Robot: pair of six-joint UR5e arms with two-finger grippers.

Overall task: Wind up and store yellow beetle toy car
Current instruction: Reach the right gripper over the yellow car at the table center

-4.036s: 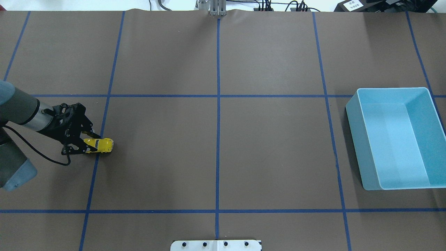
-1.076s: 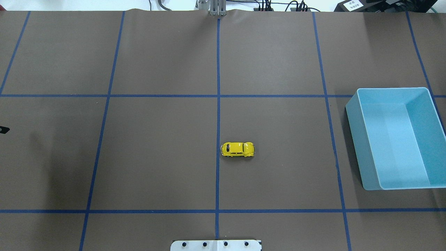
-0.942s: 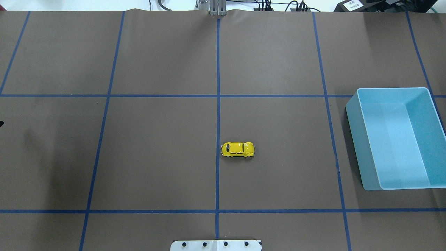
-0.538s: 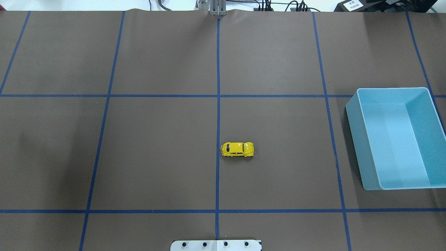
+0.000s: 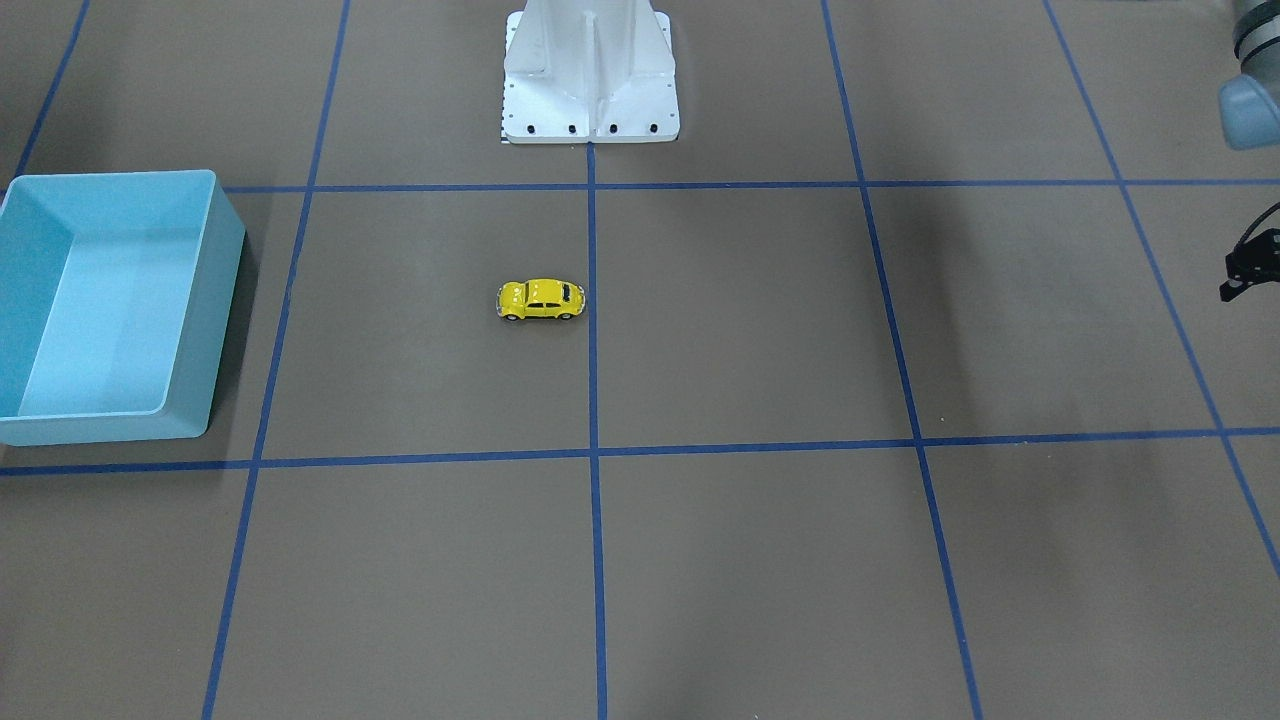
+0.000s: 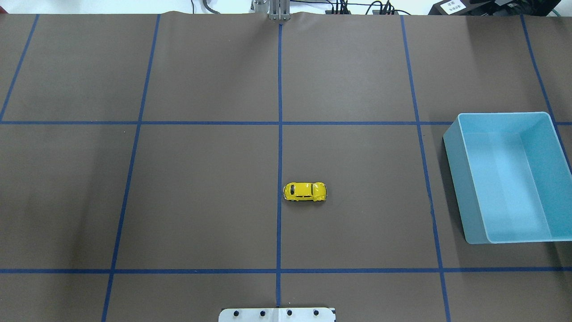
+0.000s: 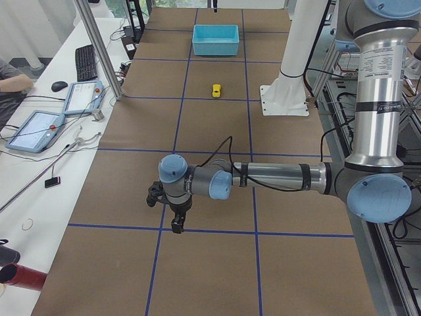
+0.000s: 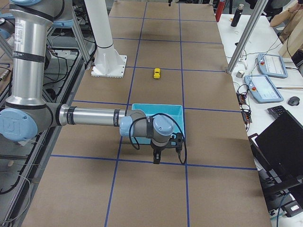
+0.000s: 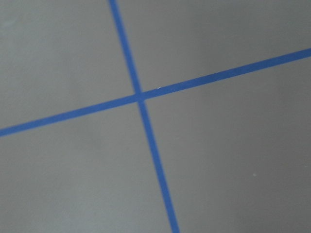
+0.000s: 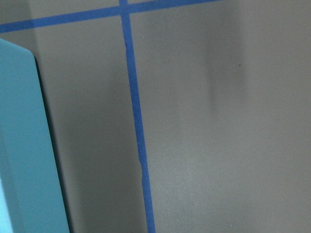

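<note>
1. The yellow beetle toy car (image 6: 304, 192) sits on its wheels on the table cover. It is well apart from the light blue bin (image 6: 456, 188), off the bin's long side that faces the table's middle. Nothing is touching it.
2. The bin looks empty, so storing is judged not done. Whether the car has been wound can't be read from these views.
3. Still to do, by my reckoning: pick up the car, carry it over the bin wall and release it.
4. Left gripper (image 7: 175, 227): far past the car from the bin, hanging over bare cover. Can't tell whether its jaws are spread or closed.
5. Right gripper (image 8: 157, 158): just beside the bin's long wall, on the side away from the car. Its jaw state can't be told either.
6. View differences:
   - The overhead view shows the car and bin but neither arm.
   - The side views show both arms.
   - The front-facing view catches only a sliver of the left gripper.
   - The right wrist view shows the bin wall close by.
   - The left wrist view shows only crossed blue tape.
</note>
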